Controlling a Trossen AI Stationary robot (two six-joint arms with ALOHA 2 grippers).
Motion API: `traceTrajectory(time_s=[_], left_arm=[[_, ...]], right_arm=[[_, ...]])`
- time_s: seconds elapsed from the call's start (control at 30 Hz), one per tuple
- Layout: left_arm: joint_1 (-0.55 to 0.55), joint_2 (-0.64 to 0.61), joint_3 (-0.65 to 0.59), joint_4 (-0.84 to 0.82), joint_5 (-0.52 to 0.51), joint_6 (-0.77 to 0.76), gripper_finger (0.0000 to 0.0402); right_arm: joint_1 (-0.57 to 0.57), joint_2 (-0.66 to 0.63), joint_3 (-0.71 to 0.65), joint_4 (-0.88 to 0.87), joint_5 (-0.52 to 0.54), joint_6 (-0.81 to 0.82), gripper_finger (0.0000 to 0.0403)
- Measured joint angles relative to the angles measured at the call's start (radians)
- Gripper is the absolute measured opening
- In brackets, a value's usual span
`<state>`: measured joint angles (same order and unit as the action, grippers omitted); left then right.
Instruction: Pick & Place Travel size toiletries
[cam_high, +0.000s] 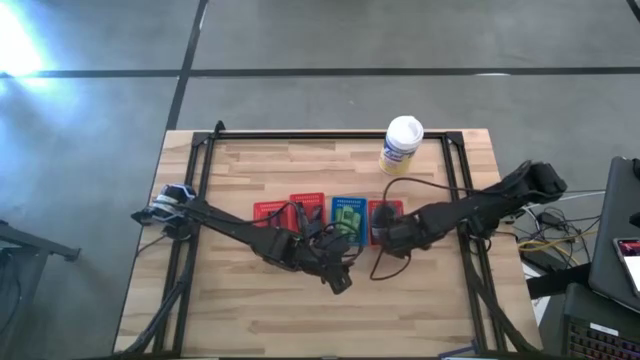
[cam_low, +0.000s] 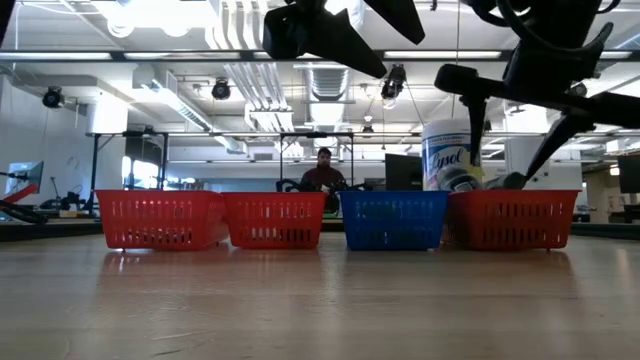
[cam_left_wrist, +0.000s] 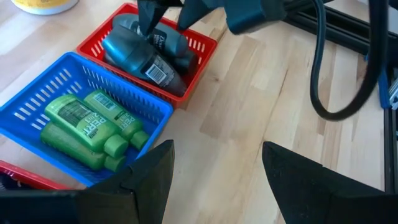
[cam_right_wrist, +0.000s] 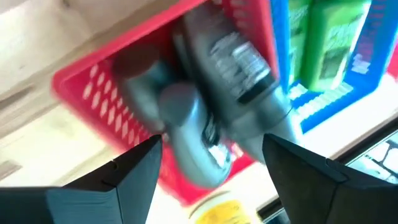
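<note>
Dark grey oval tubes (cam_left_wrist: 140, 53) (cam_right_wrist: 205, 99) lie piled in the rightmost red basket (cam_high: 385, 215). Bright green bottles (cam_left_wrist: 87, 127) (cam_high: 348, 215) lie side by side in the blue basket (cam_left_wrist: 37, 102) beside it. My right gripper (cam_high: 385, 232) (cam_right_wrist: 211, 168) is open, pointing down over the grey tubes with its fingers on either side of the pile. My left gripper (cam_high: 340, 283) (cam_left_wrist: 217, 171) is open above bare table, near of the blue basket. No thin black pieces show. My right gripper comes at the grey tubes (cam_left_wrist: 134, 43) from above, fingers (cam_left_wrist: 148, 18) spread over the pile in the red basket. Whether a finger touches a tube, I cannot tell. The tubes lie in the basket.
Four mesh baskets stand in a row across the table's middle: two red (cam_low: 160, 220) (cam_low: 275, 220), one blue (cam_low: 392, 220), one red (cam_low: 510, 220). A large white tub with a yellow label (cam_high: 402, 143) stands behind them near the far edge. Bare wood (cam_left_wrist: 267, 93) lies near of the baskets.
</note>
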<state>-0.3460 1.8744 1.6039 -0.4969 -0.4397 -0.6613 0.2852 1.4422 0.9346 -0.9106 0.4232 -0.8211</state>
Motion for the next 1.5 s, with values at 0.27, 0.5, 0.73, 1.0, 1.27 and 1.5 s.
traceTrajectory(time_s=[0.27,0.5,0.73,1.0,1.27,1.5], left_arm=[[0.015,-0.026,0.0,0.007,0.034,0.018,0.0248],[0.056,-0.098,0.0,0.019,0.129,0.067,0.0248],[0.126,-0.191,-0.007,0.017,0.148,0.126,0.0248],[0.252,-0.317,-0.208,0.117,0.319,0.169,0.0237],[0.334,-0.549,-0.567,0.51,0.354,0.141,0.0218],[0.424,-0.813,-0.789,0.546,0.297,0.098,0.0218]], right_arm=[[0.037,-0.097,0.049,-0.176,-0.002,0.237,0.0298],[0.102,-0.29,0.128,-0.234,-0.013,0.666,0.0318],[0.149,-0.515,0.187,-0.227,-0.031,1.154,0.0338],[0.222,-0.827,-0.05,0.116,-0.043,1.357,0.036],[0.241,-1.015,-0.436,0.689,-0.088,1.481,0.0348],[0.219,-1.078,-0.608,0.901,-0.06,1.522,0.0327]])
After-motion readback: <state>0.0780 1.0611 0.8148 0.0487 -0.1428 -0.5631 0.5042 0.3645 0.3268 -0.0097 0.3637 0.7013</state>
